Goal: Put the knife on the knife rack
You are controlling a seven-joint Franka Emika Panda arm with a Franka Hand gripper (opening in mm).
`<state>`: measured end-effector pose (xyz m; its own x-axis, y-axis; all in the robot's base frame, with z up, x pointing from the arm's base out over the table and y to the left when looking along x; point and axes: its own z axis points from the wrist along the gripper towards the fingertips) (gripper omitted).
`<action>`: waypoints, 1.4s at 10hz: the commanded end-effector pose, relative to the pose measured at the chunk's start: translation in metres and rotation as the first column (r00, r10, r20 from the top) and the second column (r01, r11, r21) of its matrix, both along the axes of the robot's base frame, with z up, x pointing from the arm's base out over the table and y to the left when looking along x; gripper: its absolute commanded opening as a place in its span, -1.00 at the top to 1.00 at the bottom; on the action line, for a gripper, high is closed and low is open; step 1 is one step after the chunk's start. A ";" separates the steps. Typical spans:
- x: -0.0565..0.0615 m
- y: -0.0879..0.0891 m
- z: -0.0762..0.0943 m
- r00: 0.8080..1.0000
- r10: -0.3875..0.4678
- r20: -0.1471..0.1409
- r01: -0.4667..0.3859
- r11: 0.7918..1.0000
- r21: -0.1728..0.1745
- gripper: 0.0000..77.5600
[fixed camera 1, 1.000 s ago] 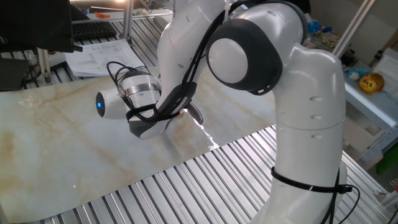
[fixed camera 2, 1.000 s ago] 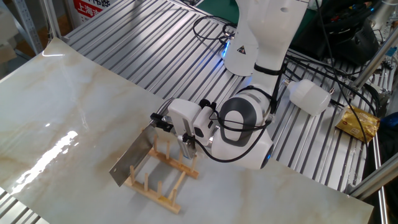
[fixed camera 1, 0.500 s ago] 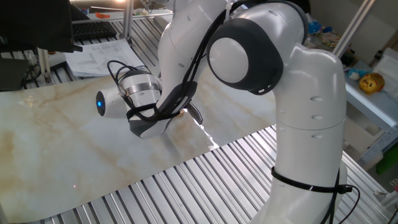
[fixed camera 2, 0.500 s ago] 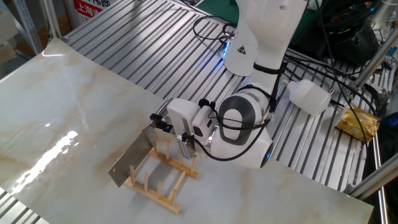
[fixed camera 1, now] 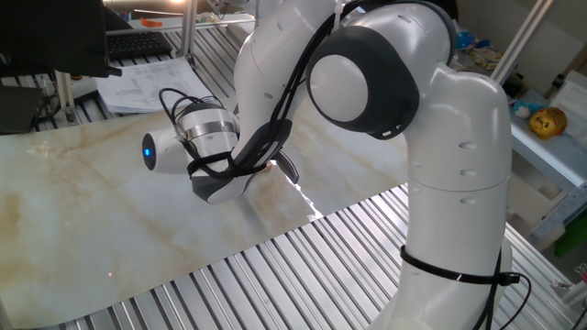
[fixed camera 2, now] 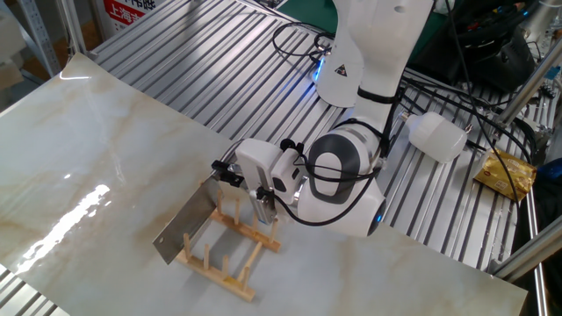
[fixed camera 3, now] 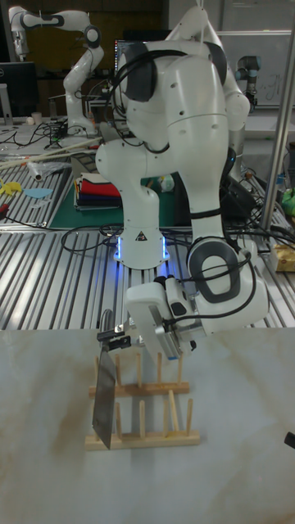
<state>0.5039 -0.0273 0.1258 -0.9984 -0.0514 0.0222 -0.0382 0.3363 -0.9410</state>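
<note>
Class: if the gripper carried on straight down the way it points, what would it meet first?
Most likely the knife rack directly below the gripper, which holds the knife at the rack's end; depth is uncertain.

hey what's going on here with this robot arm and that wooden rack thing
A white Franka arm is slotting a cleaver into a small wooden peg rack on the marble-look table. Its pincer holds the knife at the handle end, with the broad steel blade pointing down between the pegs at one end of the rack. The blade looks seated or nearly so, but the pincer has not let go yet.
</note>
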 end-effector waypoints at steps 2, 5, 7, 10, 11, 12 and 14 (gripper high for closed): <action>0.001 0.000 0.001 1.000 -0.001 0.004 0.001 1.000 0.000 -1.00; 0.001 0.000 0.001 1.000 -0.001 0.004 0.001 1.000 0.000 -1.00; 0.001 0.000 0.001 1.000 -0.001 0.004 0.001 1.000 0.000 -1.00; 0.001 0.000 0.001 1.000 -0.001 0.004 0.001 1.000 0.000 -1.00; 0.001 0.000 0.001 1.000 -0.001 0.004 0.001 1.000 0.000 -1.00; 0.001 0.000 0.001 1.000 -0.001 0.004 0.001 1.000 0.000 -1.00; 0.004 0.002 0.007 1.000 0.003 -0.022 0.000 0.992 0.126 -1.00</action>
